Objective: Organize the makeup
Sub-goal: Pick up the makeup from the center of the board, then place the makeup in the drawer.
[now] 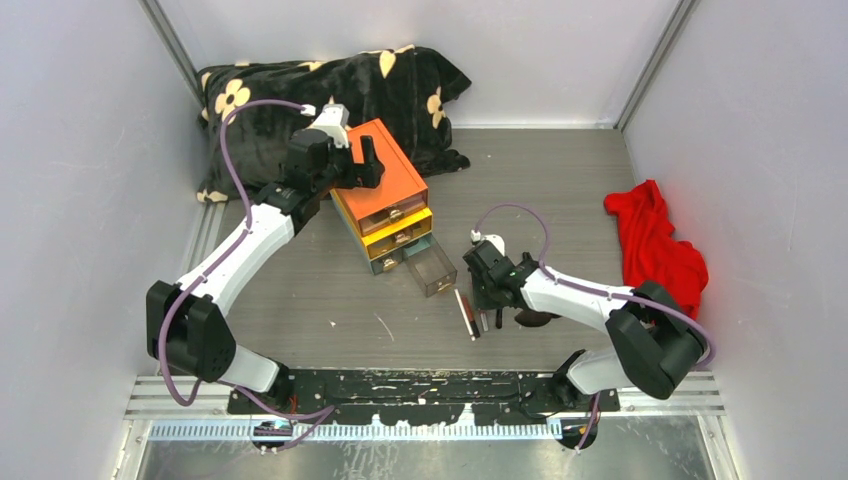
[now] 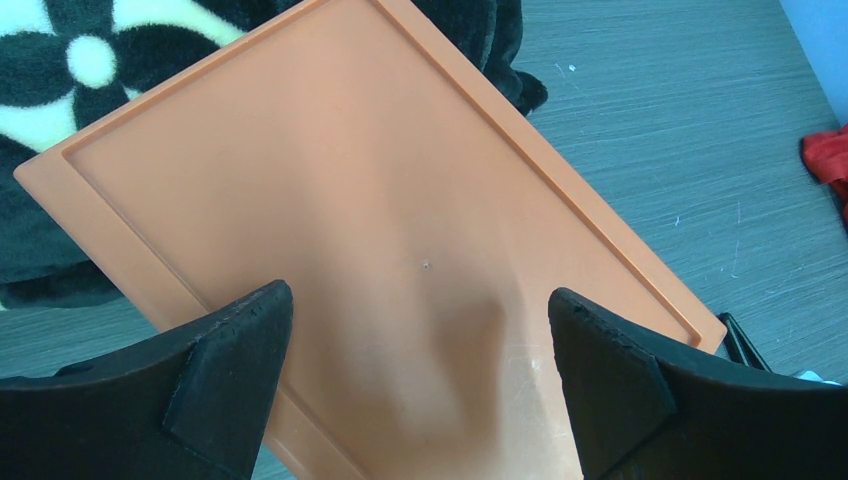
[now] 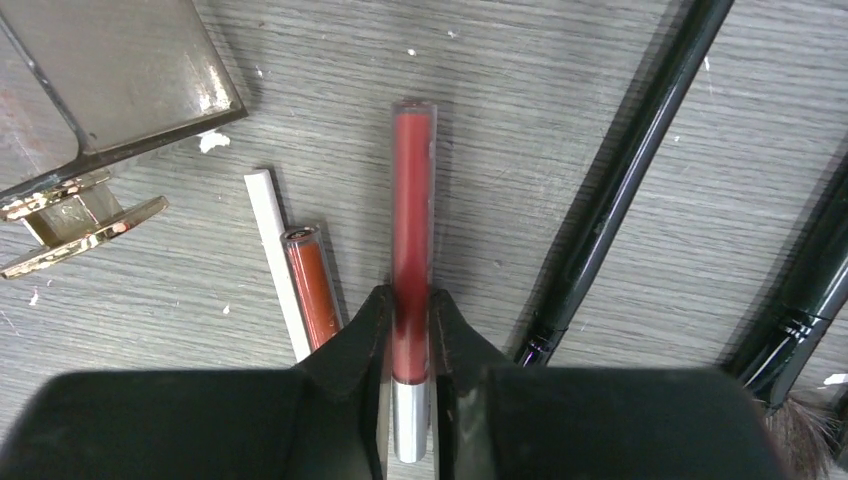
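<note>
Two fingers of the right claw [image 3: 410,305] pinch the red tube [image 3: 413,190], which lies on the desk [image 3: 520,60] nearer than the pulled-out clear drawer [image 3: 110,90] and to its right, its long axis in line with the fingers. Beyond the drawer, the left claw [image 2: 415,310] hangs wide open over the orange box top [image 2: 350,180].

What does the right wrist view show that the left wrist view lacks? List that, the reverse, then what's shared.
Right wrist only: the right gripper closed on a red tube, a second tube beside a white stick, a clear drawer, black brush handles. Left wrist only: the open left gripper over the orange box top, a flowered blanket, a red cloth corner. Both: the grey table.
</note>
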